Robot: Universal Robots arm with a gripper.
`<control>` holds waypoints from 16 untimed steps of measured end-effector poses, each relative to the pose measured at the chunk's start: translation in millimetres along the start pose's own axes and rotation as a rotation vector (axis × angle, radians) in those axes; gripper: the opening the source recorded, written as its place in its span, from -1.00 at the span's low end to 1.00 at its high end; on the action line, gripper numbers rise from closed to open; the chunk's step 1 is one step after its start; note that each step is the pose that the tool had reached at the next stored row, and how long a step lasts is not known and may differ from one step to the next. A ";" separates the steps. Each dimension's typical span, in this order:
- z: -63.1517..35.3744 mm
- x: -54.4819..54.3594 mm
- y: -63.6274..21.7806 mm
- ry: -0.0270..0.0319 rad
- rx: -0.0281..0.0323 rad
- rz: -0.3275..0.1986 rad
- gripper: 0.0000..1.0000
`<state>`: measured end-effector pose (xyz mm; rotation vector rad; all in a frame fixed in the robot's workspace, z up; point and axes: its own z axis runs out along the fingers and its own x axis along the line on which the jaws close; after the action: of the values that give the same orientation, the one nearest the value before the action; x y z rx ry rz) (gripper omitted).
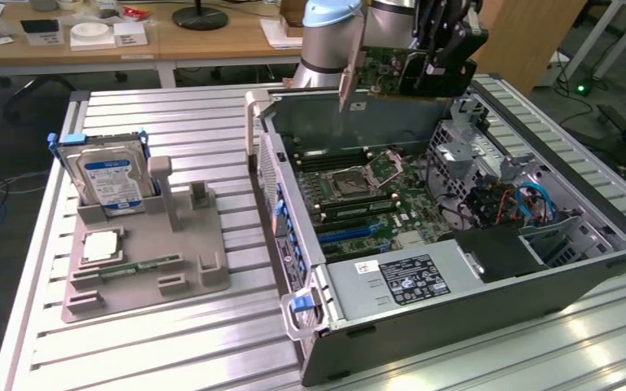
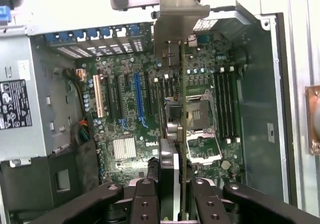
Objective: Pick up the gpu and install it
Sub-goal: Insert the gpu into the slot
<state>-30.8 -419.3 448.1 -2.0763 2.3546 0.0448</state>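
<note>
Green gpu (image 1: 384, 72) in tool (image 2: 173, 191) grip

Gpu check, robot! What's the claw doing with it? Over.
Claw shut on gpu. Held edge-on above open computer case, not seated. Motherboard directly below.

The gpu (image 1: 384, 72) is green with a silver end. The gripper (image 2: 174, 190) is black. The board (image 2: 125, 114) is green with a blue slot (image 2: 136, 98). The drive (image 1: 112, 183) has a blue and white label.

Bright overhead light glares off the slatted table (image 1: 160, 350), while the open case (image 1: 455, 326) interior lies shadowed.
</note>
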 end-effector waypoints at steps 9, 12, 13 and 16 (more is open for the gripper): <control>1.1 0.5 -0.1 0.0014 -0.0001 -0.097 -0.44; 1.9 0.6 -0.1 0.0016 0.0000 -0.099 -0.44; 2.3 0.6 -0.2 0.0015 0.0003 -0.099 -0.44; 3.6 0.6 -0.2 0.0012 0.0039 -0.101 -0.44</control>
<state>-30.8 -419.8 444.4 -2.1906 2.2445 0.0387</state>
